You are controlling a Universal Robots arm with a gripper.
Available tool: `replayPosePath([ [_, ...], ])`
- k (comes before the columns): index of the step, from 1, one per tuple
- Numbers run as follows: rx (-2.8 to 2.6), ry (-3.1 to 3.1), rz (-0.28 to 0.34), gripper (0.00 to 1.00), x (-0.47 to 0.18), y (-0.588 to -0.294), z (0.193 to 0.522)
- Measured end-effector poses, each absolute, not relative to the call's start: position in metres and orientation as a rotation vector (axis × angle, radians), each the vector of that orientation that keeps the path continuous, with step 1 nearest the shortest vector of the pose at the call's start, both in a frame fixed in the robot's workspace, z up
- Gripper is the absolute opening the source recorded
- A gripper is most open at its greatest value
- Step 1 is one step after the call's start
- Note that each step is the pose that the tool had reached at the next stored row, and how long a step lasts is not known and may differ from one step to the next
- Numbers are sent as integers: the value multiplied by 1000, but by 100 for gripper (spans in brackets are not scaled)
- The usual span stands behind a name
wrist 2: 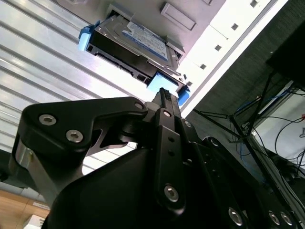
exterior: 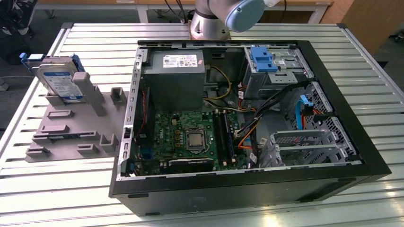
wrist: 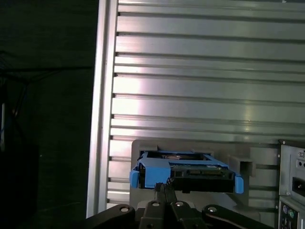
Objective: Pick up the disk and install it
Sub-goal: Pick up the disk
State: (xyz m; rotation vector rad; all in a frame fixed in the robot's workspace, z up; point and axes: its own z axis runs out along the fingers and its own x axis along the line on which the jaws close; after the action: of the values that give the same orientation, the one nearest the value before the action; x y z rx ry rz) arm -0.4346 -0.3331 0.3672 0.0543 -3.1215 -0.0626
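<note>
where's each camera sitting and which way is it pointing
Exterior view: off the arm, high up, looking down into the open computer case on the slatted table; the disk stands in a grey stand at the exterior view's left; the arm's base shows.
First wrist view: on the wrist, looking along the gripper toward the disk.
Second wrist view: on the wrist, behind the gripper, looking past it at the disk.
Shared: all three show the disk; both wrist views show the gripper pointing at it.
</note>
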Motion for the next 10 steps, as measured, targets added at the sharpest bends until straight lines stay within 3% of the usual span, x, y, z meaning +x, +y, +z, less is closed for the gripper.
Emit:
replayPosePath([
  [10,168,-3116,-61,11,-435,-333,367],
])
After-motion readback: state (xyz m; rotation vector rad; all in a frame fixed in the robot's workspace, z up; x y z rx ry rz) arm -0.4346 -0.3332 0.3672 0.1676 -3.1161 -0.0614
